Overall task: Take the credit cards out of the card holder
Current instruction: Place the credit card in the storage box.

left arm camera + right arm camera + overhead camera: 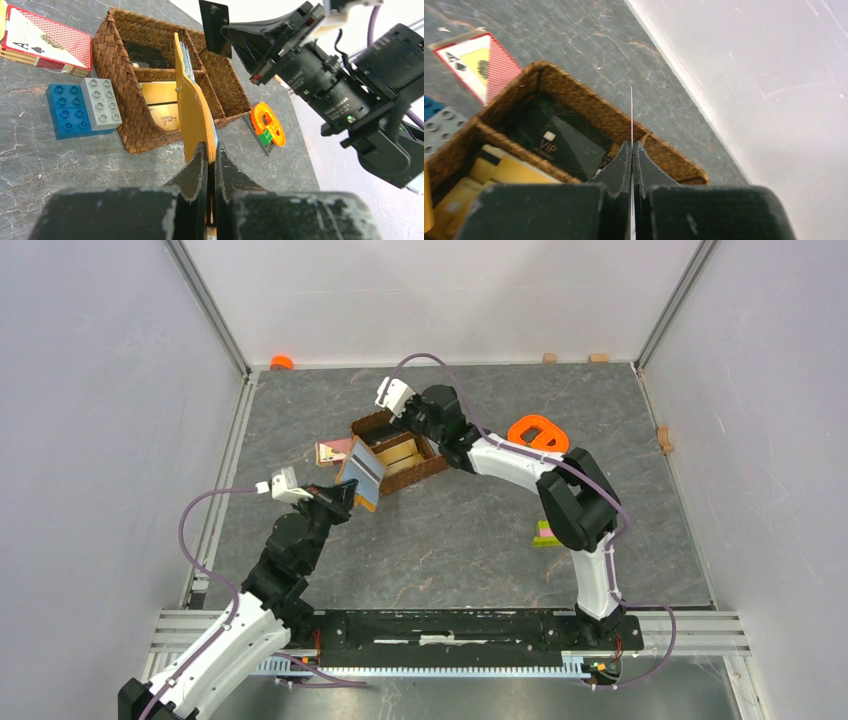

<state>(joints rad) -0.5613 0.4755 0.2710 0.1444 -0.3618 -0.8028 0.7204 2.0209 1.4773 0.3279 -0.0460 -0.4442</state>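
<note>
- this was a robot lab test cell, not a home, shop or office.
- plain pale walls [100, 440] closed the work space on three sides, and bare aluminium posts [209, 305] stood at the back corners.
- two white-and-black arms, the left arm [225, 645] and the right arm [600, 575], were bolted to a black rail [450, 628] on slotted metal profile at the near edge.
- purple cables [182, 525] ran loose along the arms up to the wrists.
- the table [450, 540] had a grey marble-look top.
- a wicker basket for the cards lay on it, and unrelated small props: toy bricks [82, 107], a playing-card box [45, 42] and an orange plastic ring [538, 432].
</note>
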